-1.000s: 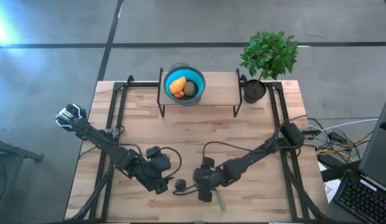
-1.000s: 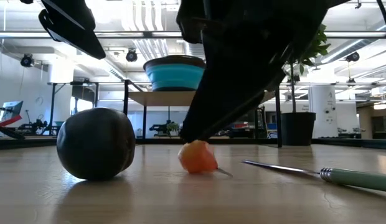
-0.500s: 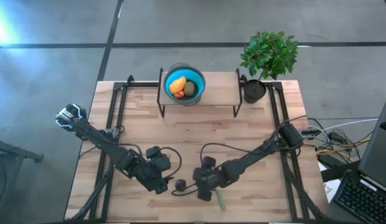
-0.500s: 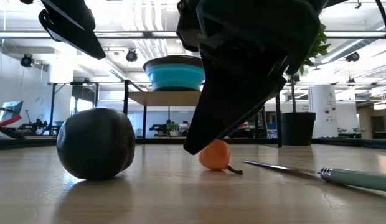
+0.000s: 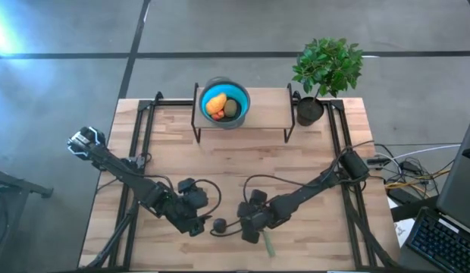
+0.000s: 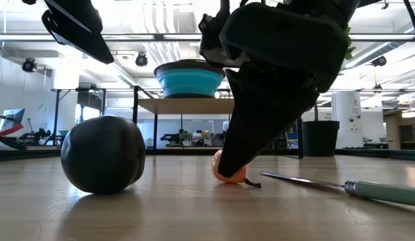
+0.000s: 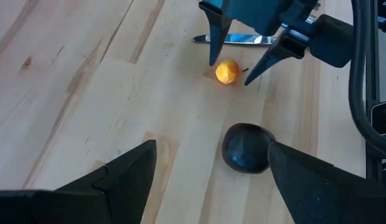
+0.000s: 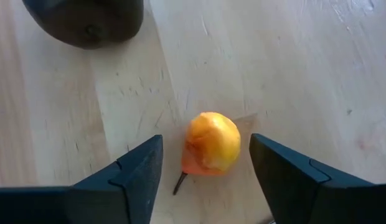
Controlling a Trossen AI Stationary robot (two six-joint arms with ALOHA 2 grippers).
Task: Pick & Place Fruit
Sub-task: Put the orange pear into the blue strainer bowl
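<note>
The tiny orange fruit (image 8: 211,144), round with a short dark stem, lies on the bench (image 5: 242,163) near its front edge, between the wide-spread fingers of the right claw (image 7: 236,59). The black round fruit (image 7: 246,147) sits just beside it, before the left claw (image 5: 195,222), also spread wide, with bare boards stretching behind. The blue bowl (image 5: 225,102) on the rear rack holds the elongated orange-yellow fruit (image 5: 215,103) and the olive-brown oval fruit (image 5: 231,108).

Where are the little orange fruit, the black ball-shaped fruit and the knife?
tiny orange fruit (image 8: 211,142): right wrist view, middle of its skin, between the open right end effector's fingers.
black round fruit (image 6: 103,154): low view, centre of its front.
knife (image 6: 385,192): low view, on the green handle.
</note>
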